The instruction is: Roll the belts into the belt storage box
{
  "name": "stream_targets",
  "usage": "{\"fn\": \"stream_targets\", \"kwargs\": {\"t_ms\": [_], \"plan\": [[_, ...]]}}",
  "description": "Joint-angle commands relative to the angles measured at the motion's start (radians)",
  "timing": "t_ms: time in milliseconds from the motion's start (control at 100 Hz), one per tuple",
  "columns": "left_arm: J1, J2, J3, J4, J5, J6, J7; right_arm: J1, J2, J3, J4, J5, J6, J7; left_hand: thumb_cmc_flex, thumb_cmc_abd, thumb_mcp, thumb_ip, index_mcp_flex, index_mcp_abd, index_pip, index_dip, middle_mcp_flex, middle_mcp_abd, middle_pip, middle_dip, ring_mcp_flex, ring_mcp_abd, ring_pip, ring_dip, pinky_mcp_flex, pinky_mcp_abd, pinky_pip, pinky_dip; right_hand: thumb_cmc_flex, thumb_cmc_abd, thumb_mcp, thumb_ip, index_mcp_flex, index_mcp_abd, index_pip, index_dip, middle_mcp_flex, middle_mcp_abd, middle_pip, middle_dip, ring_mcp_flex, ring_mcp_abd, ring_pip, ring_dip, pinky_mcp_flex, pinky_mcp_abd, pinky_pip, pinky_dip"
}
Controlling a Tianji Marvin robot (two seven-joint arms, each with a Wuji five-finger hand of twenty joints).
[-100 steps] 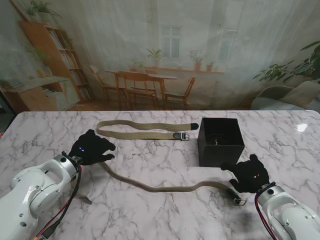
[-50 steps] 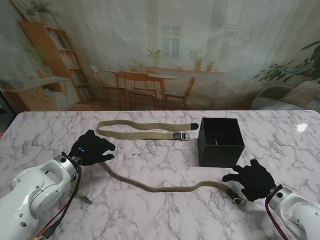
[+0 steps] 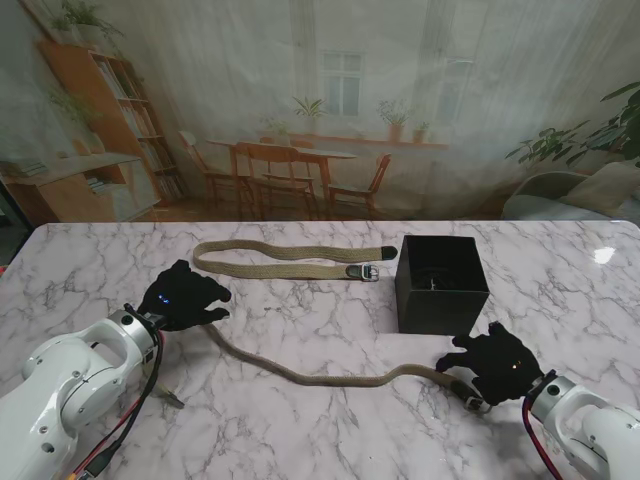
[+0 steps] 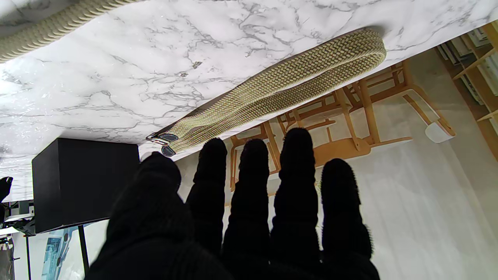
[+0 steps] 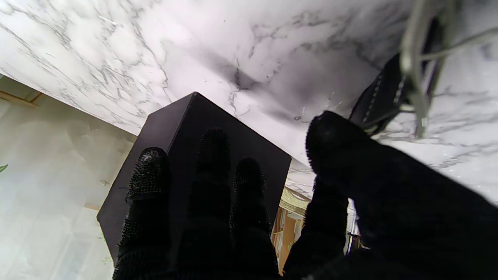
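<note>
A white marble table (image 3: 330, 300) with grey veining fills the stand view; behind its far edge hangs a printed backdrop (image 3: 330, 110) of a dining room with wooden chairs, a window, bookshelves and potted plants

Two woven olive-tan belts lie on the marble. The far belt (image 3: 285, 255) is folded double into a long flat loop, its bend toward the left and its metal buckle (image 3: 364, 271) with a dark tip just beside the black box (image 3: 441, 283). In the left wrist view the weave shows as a herringbone pattern (image 4: 280, 87). The near belt (image 3: 330, 372) runs in a shallow wave from under the left hand (image 3: 183, 297) across to the right hand (image 3: 498, 364), ending in a dark leather tab and a wire buckle (image 3: 475, 402) at that hand

The belt storage box is an open-topped black cube, upright, to the right of centre, farther from me than the right hand and apart from it; no belt is inside as far as can be seen

The left hand hovers palm down over the near belt's left end, fingers (image 4: 295, 167) straight and slightly apart, gripping nothing visible. The right hand hovers over the buckle end with fingers (image 5: 212, 163) spread and thumb just beside the leather tab (image 5: 383, 97); no closed grip shows
</note>
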Motion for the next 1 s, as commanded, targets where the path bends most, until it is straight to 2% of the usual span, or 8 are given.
{"fn": "stream_targets", "kwargs": {"t_ms": [0,250,330,510,690,820,880,990], "plan": [[0.001,-0.002,0.001,0.004,0.0,0.003,-0.009,-0.009,-0.002,-0.008,0.003,-0.017,0.013,-0.005,0.0,0.027,-0.011,-0.003,0.01,0.02,-0.011,0.007,0.014,0.02,-0.007,0.003,-0.007,0.019,-0.023,-0.009,-0.011,0.035,-0.013,0.015,0.03,0.028,0.059,0.004,-0.078,-0.032,-0.048,-0.014,-0.025,0.007,-0.003,-0.007,-0.006,0.007,-0.03,-0.01,0.0,-0.006,-0.009,-0.012],[0.003,-0.002,-0.001,0.007,0.003,0.005,0.0,-0.006,0.004,-0.009,0.035,-0.036,0.04,-0.109,0.003,0.025,-0.011,-0.003,0.011,0.02,-0.01,0.008,0.014,0.02,-0.006,0.003,-0.006,0.02,-0.023,-0.009,-0.011,0.036,-0.014,0.015,-0.022,-0.003,0.044,0.0,-0.312,-0.015,-0.104,-0.055,-0.03,-0.016,0.042,0.012,0.008,-0.011,-0.017,-0.008,0.007,-0.02,0.002,-0.013],[0.002,-0.002,-0.001,0.009,0.003,0.004,0.003,0.006,0.012,-0.017,0.062,-0.05,0.041,-0.17,0.006,0.023,-0.01,-0.003,0.011,0.018,-0.009,0.008,0.015,0.018,-0.006,0.003,-0.006,0.019,-0.022,-0.009,-0.01,0.036,-0.013,0.015,-0.027,-0.02,0.042,-0.002,-0.303,-0.016,-0.186,-0.122,-0.07,-0.019,0.054,0.017,0.0,-0.019,-0.016,-0.01,0.006,-0.029,0.007,-0.016],[0.002,-0.002,0.0,0.011,0.004,0.003,0.008,0.027,0.029,-0.023,0.107,-0.091,0.053,-0.223,0.014,0.021,-0.008,-0.002,0.01,0.019,-0.008,0.008,0.016,0.018,-0.004,0.004,-0.004,0.018,-0.022,-0.009,-0.009,0.038,-0.013,0.015,-0.023,-0.043,0.044,-0.007,-0.242,-0.016,-0.128,-0.09,-0.127,0.001,0.062,0.019,-0.02,-0.014,-0.009,-0.013,0.001,-0.03,0.009,-0.02],[0.003,-0.002,-0.002,0.012,0.005,0.002,0.015,0.028,0.031,-0.033,0.13,-0.091,0.071,-0.226,0.017,0.022,-0.008,-0.002,0.009,0.019,-0.008,0.008,0.017,0.017,-0.003,0.004,-0.003,0.018,-0.021,-0.008,-0.008,0.037,-0.012,0.015,-0.114,-0.096,-0.056,-0.034,-0.266,-0.015,-0.069,-0.067,-0.127,0.01,0.061,0.014,-0.024,-0.009,-0.002,-0.019,-0.004,-0.022,0.006,-0.025],[0.002,-0.002,-0.002,0.015,0.004,0.001,0.02,0.03,0.03,-0.046,0.137,-0.079,0.067,-0.235,0.015,0.025,-0.009,-0.002,0.008,0.02,-0.008,0.007,0.017,0.017,-0.002,0.004,-0.003,0.017,-0.02,-0.008,-0.009,0.037,-0.012,0.015,-0.263,-0.154,-0.113,-0.055,-0.319,0.025,-0.045,-0.067,-0.124,0.018,0.051,0.01,-0.023,-0.004,-0.001,-0.017,-0.013,-0.015,0.002,-0.027],[0.002,-0.003,-0.002,0.016,0.004,0.001,0.022,0.031,0.029,-0.054,0.138,-0.075,0.065,-0.24,0.016,0.024,-0.009,-0.002,0.008,0.02,-0.008,0.007,0.016,0.018,-0.002,0.005,-0.003,0.019,-0.02,-0.008,-0.009,0.036,-0.012,0.015,-0.316,-0.175,-0.089,-0.065,-0.323,0.085,-0.113,-0.111,-0.131,0.023,0.055,0.012,-0.023,-0.004,-0.001,-0.014,-0.015,-0.012,0.001,-0.024],[0.002,-0.003,0.0,0.016,0.003,0.002,0.019,0.037,0.031,-0.073,0.139,-0.077,0.064,-0.246,0.016,0.024,-0.009,-0.003,0.006,0.022,-0.009,0.006,0.016,0.017,-0.002,0.005,-0.004,0.018,-0.02,-0.008,-0.01,0.036,-0.012,0.015,-0.299,-0.17,-0.099,-0.061,-0.305,0.082,-0.274,-0.123,-0.139,0.02,0.066,0.016,-0.019,-0.011,0.003,-0.01,-0.017,-0.013,-0.002,-0.021]]}}
